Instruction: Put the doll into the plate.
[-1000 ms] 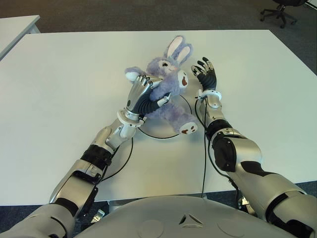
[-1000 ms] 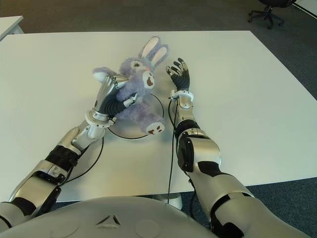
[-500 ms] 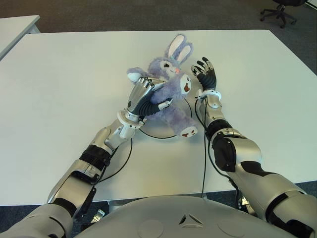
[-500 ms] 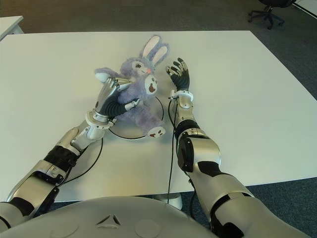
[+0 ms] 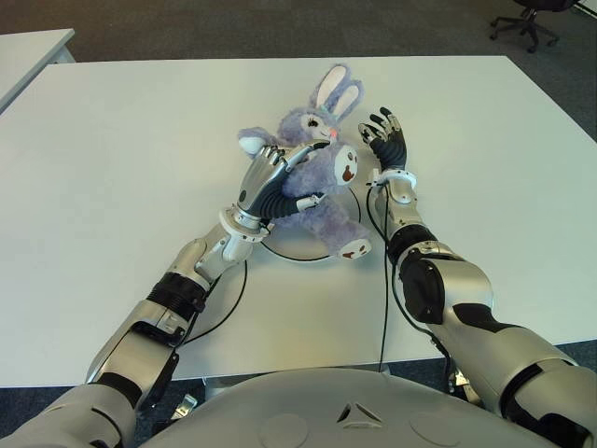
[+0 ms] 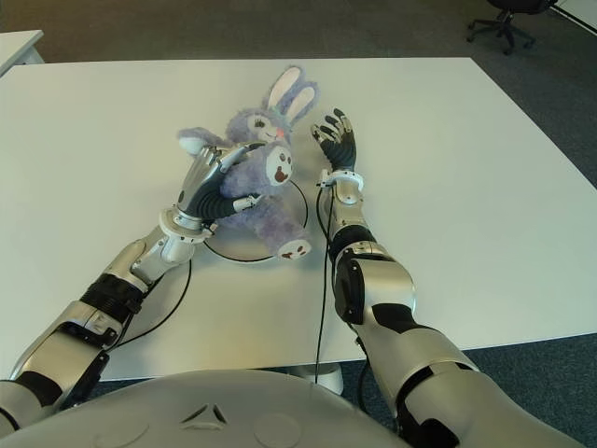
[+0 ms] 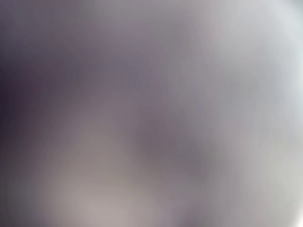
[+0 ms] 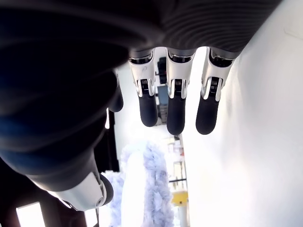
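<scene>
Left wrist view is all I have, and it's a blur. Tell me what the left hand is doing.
Observer: The left hand is opening around the purple bunny doll, letting go of its body from the robot's left.
Operator: Report where the doll is relative to the plate.
Observer: The doll's lower body and one foot show over the white round plate; its head and ears reach past the far rim.
Operator: Give me the right hand.
Observer: The right hand shows just right of the doll's head, fingers spread, holding nothing.
</scene>
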